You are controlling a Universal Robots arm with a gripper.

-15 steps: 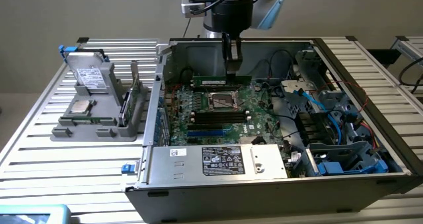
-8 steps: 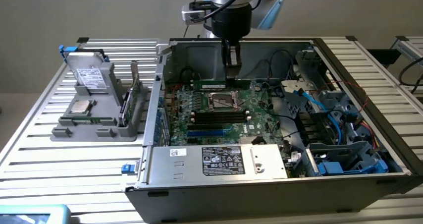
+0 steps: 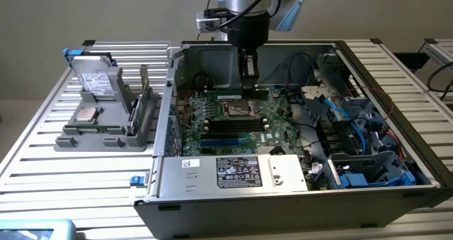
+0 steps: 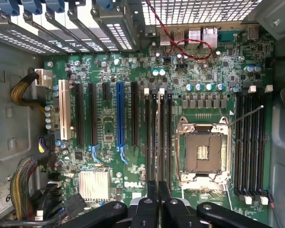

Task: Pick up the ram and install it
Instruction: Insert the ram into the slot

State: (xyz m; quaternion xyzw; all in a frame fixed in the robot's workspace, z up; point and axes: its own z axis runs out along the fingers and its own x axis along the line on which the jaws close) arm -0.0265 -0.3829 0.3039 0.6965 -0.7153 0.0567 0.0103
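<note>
My gripper reaches down into the open computer case, over the memory slots between the CPU socket and the expansion slots. In the wrist view the gripper is shut on the ram, which shows edge-on as a thin pale line. The ram lies along the bank of black memory slots beside the CPU socket. I cannot tell whether it touches a slot. A second bank of memory slots lies on the socket's other side.
A grey parts holder on the slatted table, at the exterior view's left, carries a hard drive and an upright green card. Cables, drive cages and the power supply crowd the case. Expansion slots lie beside the memory bank.
</note>
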